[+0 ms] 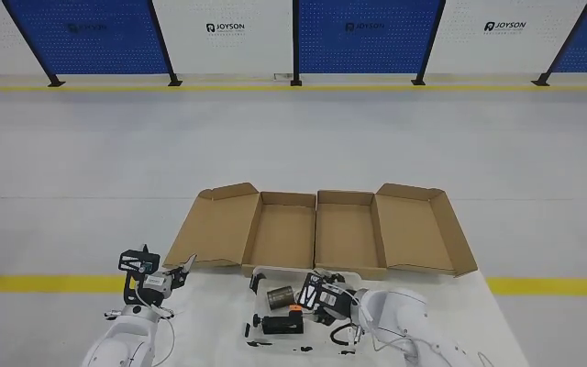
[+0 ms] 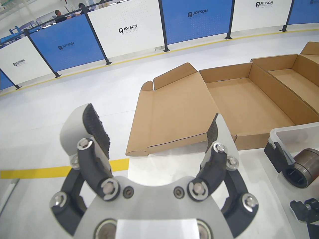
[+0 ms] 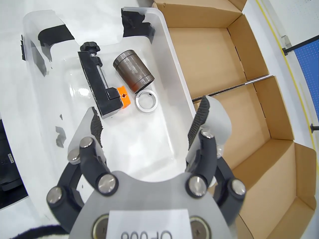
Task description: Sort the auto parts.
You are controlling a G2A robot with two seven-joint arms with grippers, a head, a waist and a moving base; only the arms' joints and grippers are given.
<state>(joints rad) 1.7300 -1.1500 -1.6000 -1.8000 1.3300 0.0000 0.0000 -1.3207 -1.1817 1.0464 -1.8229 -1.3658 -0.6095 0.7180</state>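
**Grippers**
- Left gripper (image 2: pixel 153 123): the fingers stand apart with nothing between them. It hangs over the table (image 1: pixel 211 312) near the 9 o'clock edge, well apart from the bin (image 3: pixel 172 50), at the bin's 9 o'clock.
- Right gripper (image 3: pixel 150 111): the fingers stand apart with nothing between them. It hangs above the 3 o'clock end of the bin. 1 pad (image 3: pixel 96 125) is over the bin's 6 o'clock wall, and the other is over the 12 o'clock rim. It touches none of the parts.

**Parts**
All 3 parts lie on the floor of the clear bin.
- Cylinder (image 3: pixel 133 72): dark metal, lying on its side near the 12 o'clock wall.
- Clamp (image 3: pixel 97 80): black, with a threaded screw and a knob. It lies flat at 6 o'clock of the cylinder, with a gap between the 2. An orange block (image 3: pixel 123 95) sits at its 3 o'clock end.
- Ring (image 3: pixel 147 100): bright metal, lying flat at 3 o'clock of the cylinder, just beside the cylinder's end. It is at 12 o'clock of the orange block.

**Surroundings**
- Black tape (image 3: pixel 135 23) patches the bin's 9 o'clock walls.
- 2 open cardboard boxes stand side by side at 12 o'clock of the bin, with their flaps spread outward. These are the left box (image 1: pixel 280 234) and the right box (image 1: pixel 347 234). The bin's 12 o'clock rim lies just beside their near walls.
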